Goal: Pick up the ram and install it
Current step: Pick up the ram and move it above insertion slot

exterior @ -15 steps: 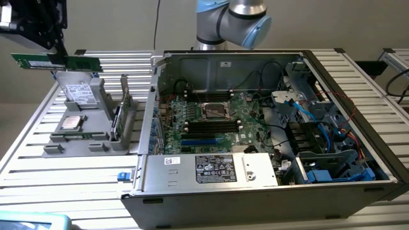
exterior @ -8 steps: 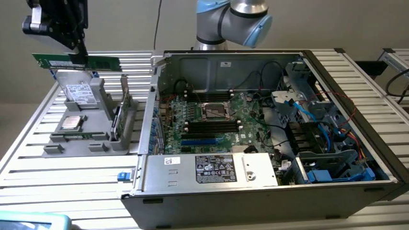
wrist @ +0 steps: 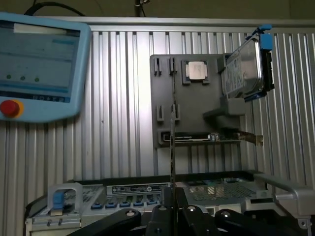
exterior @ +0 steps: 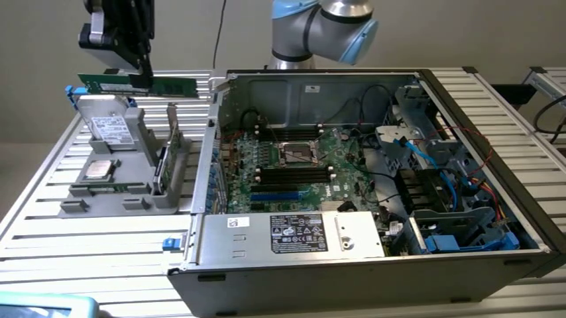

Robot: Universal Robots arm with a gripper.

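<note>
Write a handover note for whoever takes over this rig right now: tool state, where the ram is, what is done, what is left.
The tool is shut on the ram, gripping it from above.
Position: the ram is held level in the air above the grey fixture, to the exterior view's left of the open computer case.
Done: pickup.
Left: the ram is not in the motherboard slots; install not done.

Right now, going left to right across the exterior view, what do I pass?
Holder → motherboard → drive cage. The ram held in the hand hangs above the holder, so it's unranked.
</note>
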